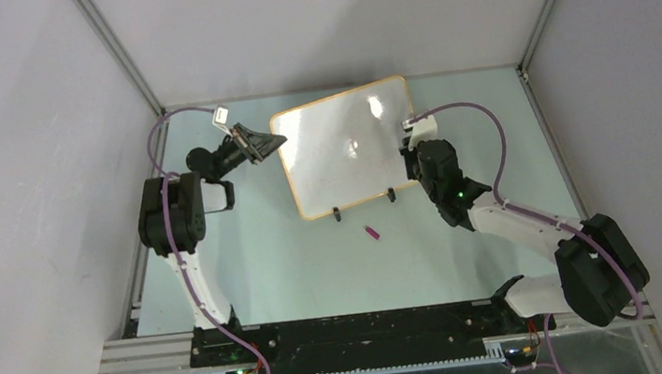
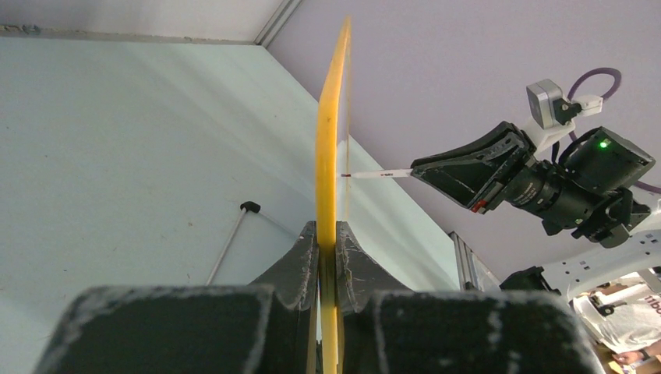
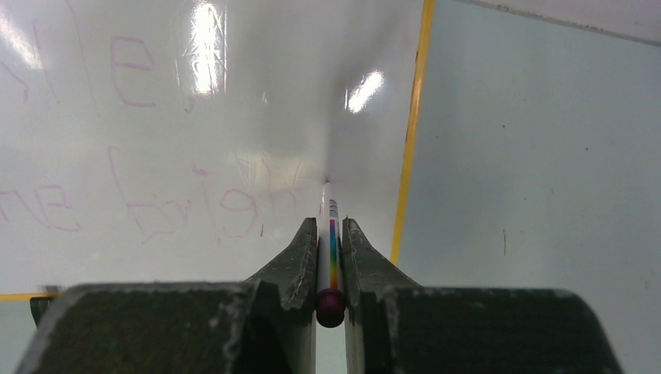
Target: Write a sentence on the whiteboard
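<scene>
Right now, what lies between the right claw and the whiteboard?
A thin white marker, held in the right claw, spans that gap; its tip reaches the whiteboard. The left wrist view shows it best.

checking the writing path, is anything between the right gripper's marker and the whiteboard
Nothing visible does. The right gripper is shut on the marker, and its tip reaches the whiteboard face with nothing between. The left gripper clamps the board's opposite edge, clear of the writing area.

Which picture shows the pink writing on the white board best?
The right wrist view: faint pink letters show on the glossy white, yellow-framed whiteboard. The top view shows only glare there; the left wrist view sees the board edge-on.
</scene>
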`<state>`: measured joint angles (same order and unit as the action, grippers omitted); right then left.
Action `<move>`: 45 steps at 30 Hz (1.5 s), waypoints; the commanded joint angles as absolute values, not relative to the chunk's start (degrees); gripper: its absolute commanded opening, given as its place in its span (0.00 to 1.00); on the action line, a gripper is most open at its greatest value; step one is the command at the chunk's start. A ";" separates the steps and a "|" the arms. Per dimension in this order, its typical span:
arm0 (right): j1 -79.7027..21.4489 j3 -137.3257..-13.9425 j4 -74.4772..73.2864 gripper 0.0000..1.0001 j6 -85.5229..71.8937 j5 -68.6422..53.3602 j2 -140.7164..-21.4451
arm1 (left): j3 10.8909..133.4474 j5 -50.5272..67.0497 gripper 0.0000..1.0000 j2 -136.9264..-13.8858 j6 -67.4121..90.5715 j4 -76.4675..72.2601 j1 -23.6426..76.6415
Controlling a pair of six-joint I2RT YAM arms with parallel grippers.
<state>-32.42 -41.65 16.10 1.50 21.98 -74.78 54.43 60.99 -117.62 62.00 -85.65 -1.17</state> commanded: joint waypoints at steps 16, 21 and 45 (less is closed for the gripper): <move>-32.53 -46.58 16.90 0.00 2.01 20.06 -73.25 | 54.00 61.87 0.00 -116.50 59.77 -87.63 0.18; -32.59 -47.62 17.22 0.00 2.05 19.96 -75.14 | 54.12 61.88 0.00 -116.62 59.70 -87.63 0.18; -32.79 -45.57 14.33 0.00 0.57 22.07 -75.75 | 54.29 61.96 0.00 -116.70 59.91 -87.63 0.18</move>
